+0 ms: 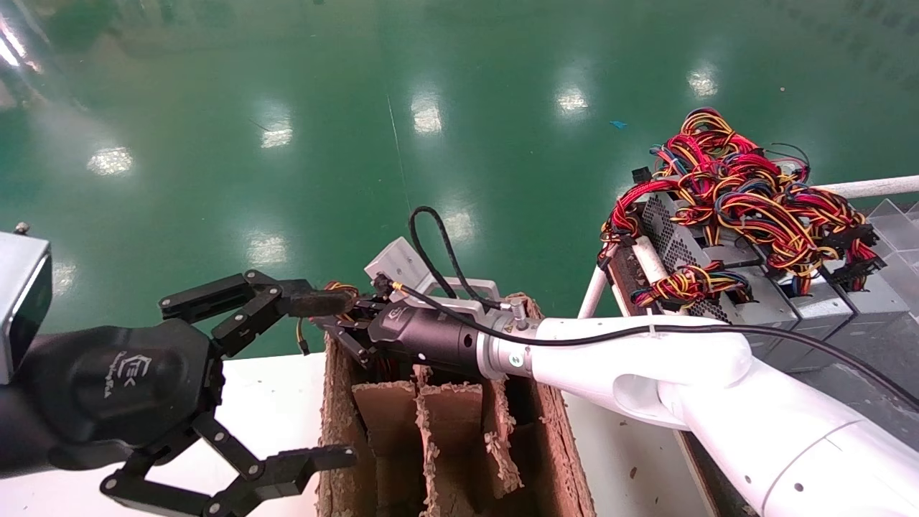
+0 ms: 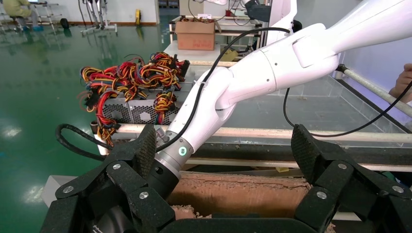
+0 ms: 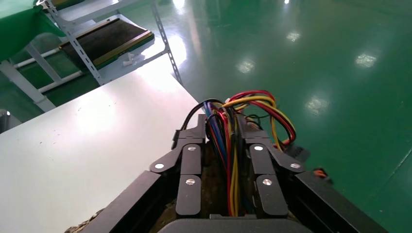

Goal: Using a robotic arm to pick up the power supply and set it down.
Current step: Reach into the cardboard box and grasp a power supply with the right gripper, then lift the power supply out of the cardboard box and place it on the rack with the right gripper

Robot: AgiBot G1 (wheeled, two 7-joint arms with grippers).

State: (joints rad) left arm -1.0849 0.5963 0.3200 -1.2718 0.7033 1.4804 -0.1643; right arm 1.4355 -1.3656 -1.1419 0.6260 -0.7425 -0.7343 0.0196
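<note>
Wires in the gripper, box still down in the carton

Right gripper [image 1: 352, 327] is reaching across the middle of the head view into the far end of the torn cardboard box [image 1: 438, 431], which is sitting at lower centre on the white bench [image 1: 273, 402]. In the right wrist view its black linked fingers [image 3: 189, 167] are standing narrow, still closing around a bundle of wires [image 3: 231, 145] in red, yellow, blue and black. The grey body of that power supply is hidden below the gripper, inside the box as far as I can tell.

Left gripper [image 1: 280, 388] is hanging at lower left of the head view, just beside the box, spread wide and holding nothing.

More power supplies [image 1: 754, 287] are lying on the rack [image 1: 869, 188] at upper right, grey perforated metal under tangled cables.

Handling, as a judgement: the metal case is looking stiff, boxy and fairly heavy, while the wires are soft and springy. Lifting by the bundle alone is risking a swinging load and strain at the cable exit; the flat case sides are offering a firmer hold. The ragged, fibrous dividers of the box may be snagging loose connectors.
</note>
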